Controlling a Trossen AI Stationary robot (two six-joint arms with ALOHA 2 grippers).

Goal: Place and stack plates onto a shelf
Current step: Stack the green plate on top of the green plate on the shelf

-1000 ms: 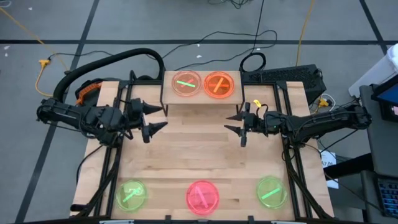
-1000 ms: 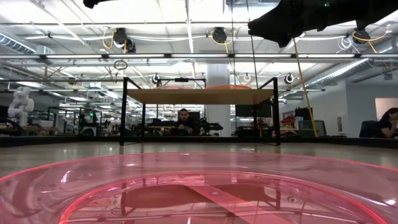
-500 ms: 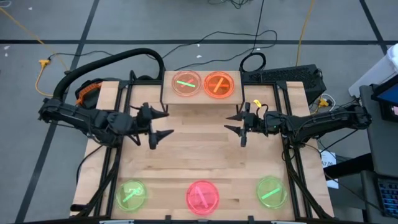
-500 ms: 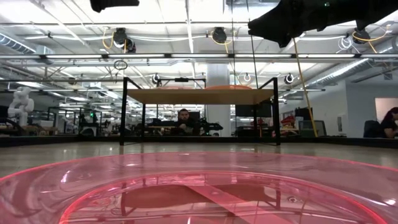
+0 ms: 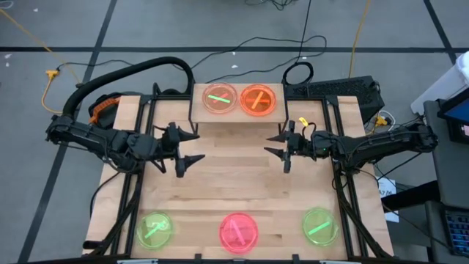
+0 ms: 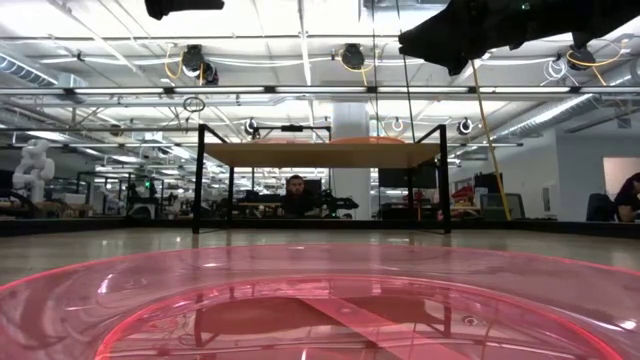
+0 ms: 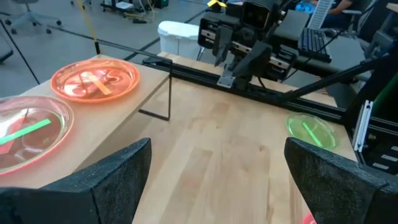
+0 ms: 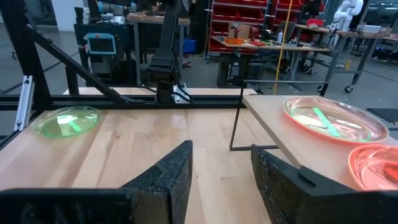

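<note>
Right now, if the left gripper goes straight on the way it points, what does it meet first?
Probably the right gripper, facing it across bare tabletop. The left gripper, fingers open and empty, points past the light-wood shelf; depth is uncertain.

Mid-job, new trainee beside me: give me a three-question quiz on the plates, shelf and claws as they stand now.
1. How many plates sit on the shelf?
2. True or false: the left claw holds a plate.
3. Which plate lies between the two green ones on the table's near edge: A pink, B orange, C green?

Key:
1. Two, the pink plate and the orange plate.
2. False; both it and the right claw are open and empty.
3. A, the pink one.
</note>
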